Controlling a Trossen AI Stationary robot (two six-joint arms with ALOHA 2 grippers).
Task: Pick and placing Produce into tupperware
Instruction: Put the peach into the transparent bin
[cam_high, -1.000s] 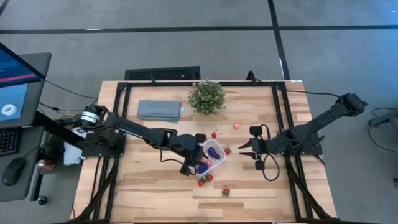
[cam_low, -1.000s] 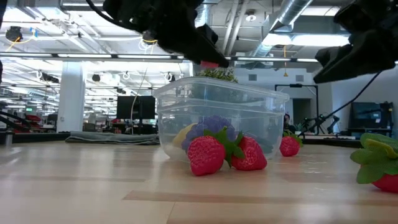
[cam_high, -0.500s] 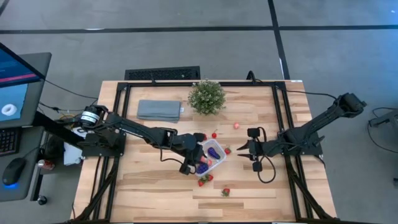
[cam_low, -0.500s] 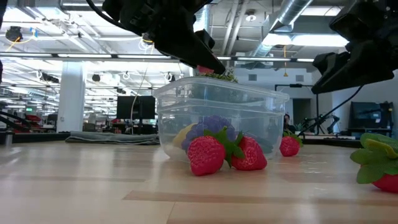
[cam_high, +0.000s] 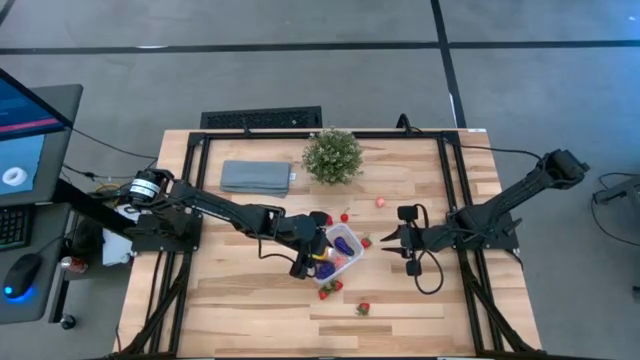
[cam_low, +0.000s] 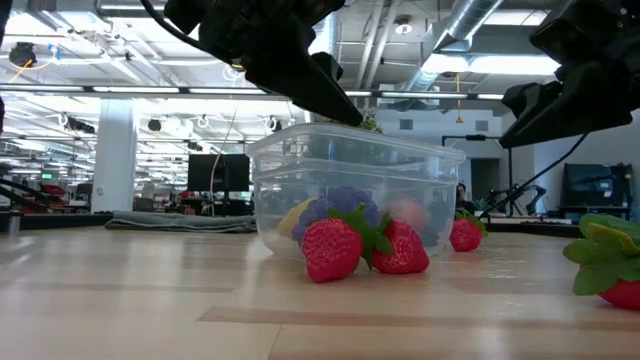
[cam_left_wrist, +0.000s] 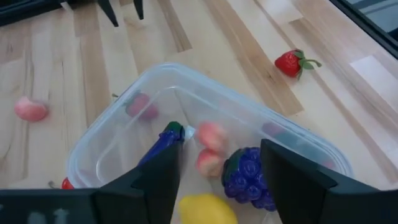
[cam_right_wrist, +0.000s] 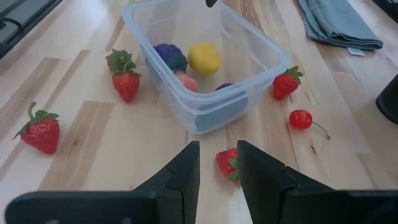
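Observation:
The clear tupperware (cam_high: 343, 250) stands mid-table and holds a yellow piece (cam_left_wrist: 208, 208), purple grapes (cam_left_wrist: 249, 177), a dark purple piece (cam_left_wrist: 161, 140) and two pink-red pieces (cam_left_wrist: 211, 135). My left gripper (cam_high: 320, 247) hovers open just above the box's left rim, its fingertips (cam_left_wrist: 163, 174) spread over the contents with nothing between them. Beside the box's right side my right gripper (cam_high: 386, 238) waits partly open and bare, above a strawberry (cam_right_wrist: 228, 163). Loose strawberries (cam_high: 329, 289) lie against the box's near wall, and another (cam_high: 363, 308) lies nearer the front.
A bushy potted plant (cam_high: 332, 155) and a folded grey-blue cloth (cam_high: 255, 177) sit at the back. A cherry (cam_high: 344, 216), a pink piece (cam_high: 380, 202) and a strawberry (cam_right_wrist: 286, 82) lie on the wood beyond the box.
My left gripper has dipped slightly toward the tupperware's rim and opened. The pink-red piece it held has dropped into the box and now lies among the other pieces.

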